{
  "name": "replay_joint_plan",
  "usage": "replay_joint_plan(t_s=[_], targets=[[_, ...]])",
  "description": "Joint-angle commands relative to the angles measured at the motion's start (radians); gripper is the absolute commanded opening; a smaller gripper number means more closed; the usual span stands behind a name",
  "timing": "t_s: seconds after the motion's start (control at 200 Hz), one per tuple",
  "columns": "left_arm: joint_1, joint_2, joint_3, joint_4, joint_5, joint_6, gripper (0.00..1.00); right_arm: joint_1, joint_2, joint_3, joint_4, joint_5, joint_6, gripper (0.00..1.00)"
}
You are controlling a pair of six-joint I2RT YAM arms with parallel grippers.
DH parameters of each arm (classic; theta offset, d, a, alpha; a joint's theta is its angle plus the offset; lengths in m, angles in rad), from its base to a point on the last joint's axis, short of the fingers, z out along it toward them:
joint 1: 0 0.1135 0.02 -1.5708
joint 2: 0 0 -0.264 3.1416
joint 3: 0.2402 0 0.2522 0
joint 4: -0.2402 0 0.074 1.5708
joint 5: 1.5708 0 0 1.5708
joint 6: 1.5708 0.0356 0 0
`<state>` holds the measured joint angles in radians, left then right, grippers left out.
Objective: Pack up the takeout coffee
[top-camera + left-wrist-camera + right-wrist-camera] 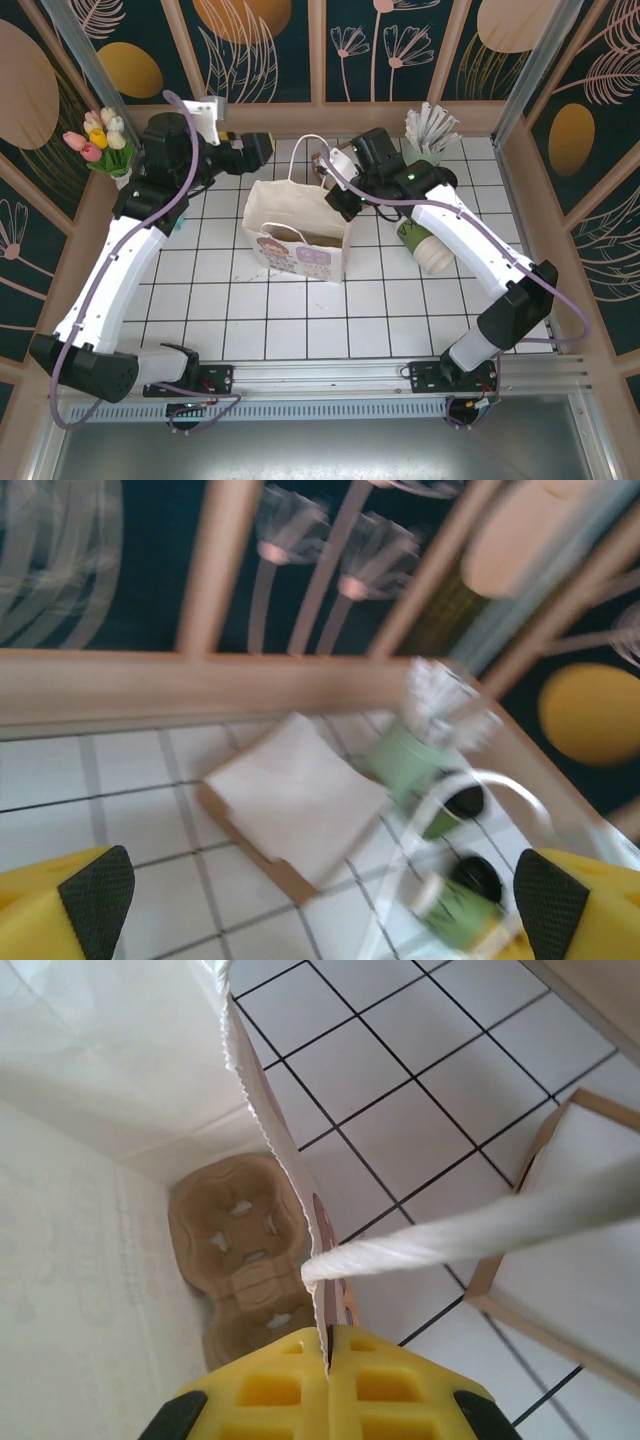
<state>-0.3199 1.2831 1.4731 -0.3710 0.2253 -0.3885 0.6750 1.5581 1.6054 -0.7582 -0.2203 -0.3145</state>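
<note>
Yellow fingers [400, 1395] of the right claw [328, 1345] are squeezed tight together on the top right edge of the paper bag [295, 235], with the thin paper pinched between them. The takeout coffee [465, 905] lies outside the bag, off to its right and apart from that claw. It looks blurry, and a second green cup with a black lid [448, 815] stands just beside it (so two lidded cups).

The bag is the biggest thing, and its mouth is open. The white tiled table [200, 310] is bare in front of the bag and to its left. A wooden wall [280, 118] runs behind it.

One brown cup tray [245, 1260] lies at the bottom inside the bag. One flat brown box with a white sheet [295, 805] lies behind the bag. One stack of cups [430, 255] lies on its side to the bag's right. One mint green holder of white sticks [430, 135] stands behind and right of the bag. One bunch of flowers [97, 135] stands far to its left.

The left claw [320, 900] hangs behind the bag's left corner, with its fingers spread wide and nothing between them.
</note>
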Motion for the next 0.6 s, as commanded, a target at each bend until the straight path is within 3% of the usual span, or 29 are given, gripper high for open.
replay_joint_plan(t_s=[0.0,0.22,0.455,0.596], targets=[[0.008,-0.028,-0.035,-0.022,-0.385,-0.089,0.98,0.029,-0.049,-0.04,0.03,0.098,0.222,0.0],[0.007,-0.065,-0.132,-0.043,-0.638,-0.177,0.98,0.064,-0.084,-0.07,-0.017,0.217,0.486,0.0],[0.008,-0.07,-0.191,-0.045,-0.674,-0.203,0.98,0.126,-0.119,-0.106,-0.039,0.371,0.676,0.0],[0.008,-0.081,-0.228,0.008,-0.625,-0.193,0.98,0.172,-0.135,-0.095,-0.095,0.472,0.788,0.0]])
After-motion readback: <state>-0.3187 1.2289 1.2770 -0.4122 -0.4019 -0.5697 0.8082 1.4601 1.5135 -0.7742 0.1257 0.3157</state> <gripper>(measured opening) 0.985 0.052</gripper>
